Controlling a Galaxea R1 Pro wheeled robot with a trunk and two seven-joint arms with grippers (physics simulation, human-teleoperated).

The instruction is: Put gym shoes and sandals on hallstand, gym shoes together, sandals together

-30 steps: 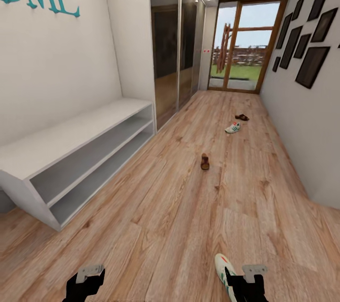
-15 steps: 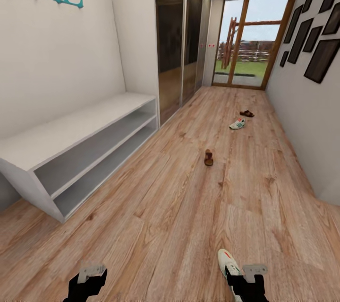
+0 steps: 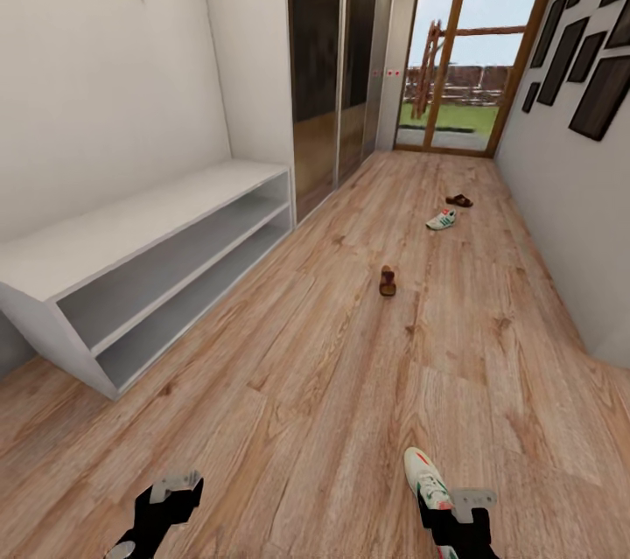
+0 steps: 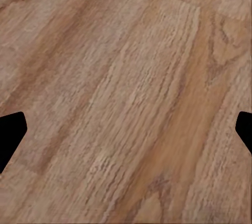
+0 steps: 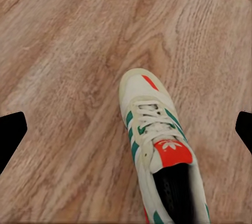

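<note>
Gym shoes [image 3: 425, 479] and sandals [image 3: 388, 281] lie scattered down the wood-plank corridor floor [image 3: 332, 384]; pale hallstand [image 3: 131, 270] stands empty along the wall, both grippers spread wide.

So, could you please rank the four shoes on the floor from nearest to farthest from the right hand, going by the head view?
1. Near gym shoe, just beside the right hand.
2. Lone sandal, mid-corridor.
3. Far gym shoe, further down the corridor.
4. Far sandal, just beyond it, toward the glass door.

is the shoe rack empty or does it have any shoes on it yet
Empty. The shoe rack shows a bare top and two bare shelves; both gym shoes and both sandals lie on the corridor floor.
</note>
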